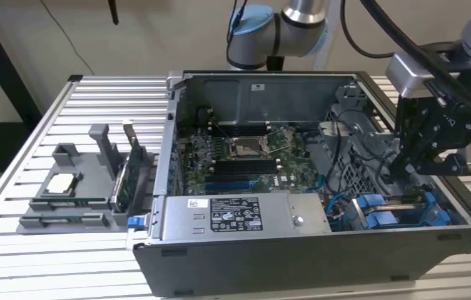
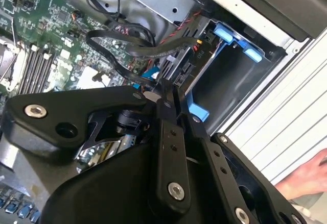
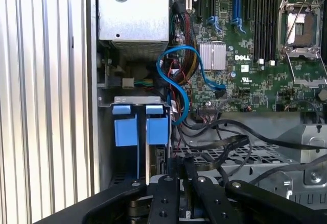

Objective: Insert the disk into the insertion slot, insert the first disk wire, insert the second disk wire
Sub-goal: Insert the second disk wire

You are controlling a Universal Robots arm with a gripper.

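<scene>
Exterior view: the gripper [image 1: 408,167] hangs above the insertion slot [image 1: 402,211]. Its fingers [image 2: 164,106] are nearly closed, most likely on something thin.

The robot arm [image 1: 302,19] is built of silver-grey metal tubes with pale blue caps at its rounded joints, and black cables [image 1: 385,31] loop alongside it. At its end sits a matte black gripper [image 2: 168,99] of angular linked bars, studded with silver screw heads and round pivot bolts.
</scene>
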